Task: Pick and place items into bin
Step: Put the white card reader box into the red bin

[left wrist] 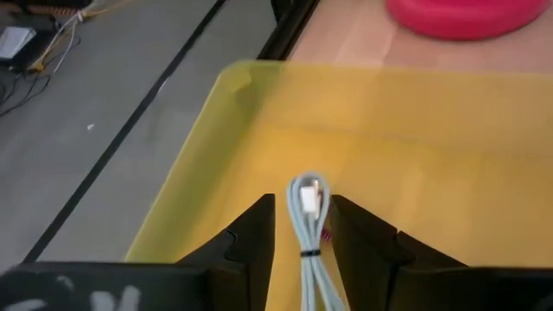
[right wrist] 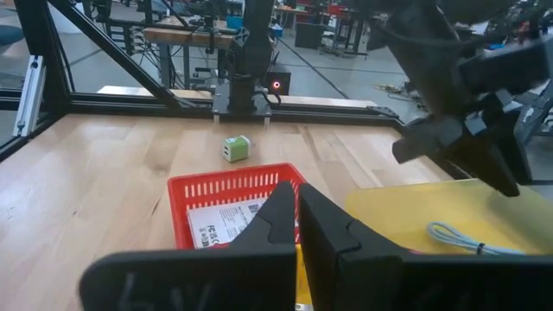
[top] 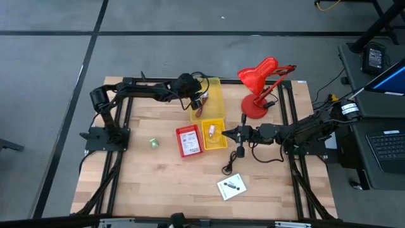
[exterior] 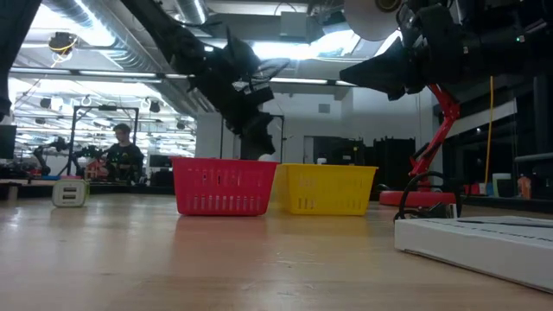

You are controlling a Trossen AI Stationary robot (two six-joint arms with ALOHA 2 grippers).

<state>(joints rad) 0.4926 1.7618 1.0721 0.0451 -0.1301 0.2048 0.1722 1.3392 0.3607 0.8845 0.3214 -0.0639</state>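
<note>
Yellow bin (left wrist: 216, 155) floor partly behind left gripper (left wrist: 302, 226).

A pale coiled cable (left wrist: 307, 233) (banded near its middle) sits below the left end effector (left wrist: 302, 226) fingers, in a yellow bin (left wrist: 406, 138).

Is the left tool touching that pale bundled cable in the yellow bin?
Apart. Right wrist view: pale bundled cable lies in yellow bin, left tool clear above.

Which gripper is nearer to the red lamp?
Right. The right gripper sits just in front of the lamp, beside its base; the left gripper hangs over the yellow bin, farther away.
</note>
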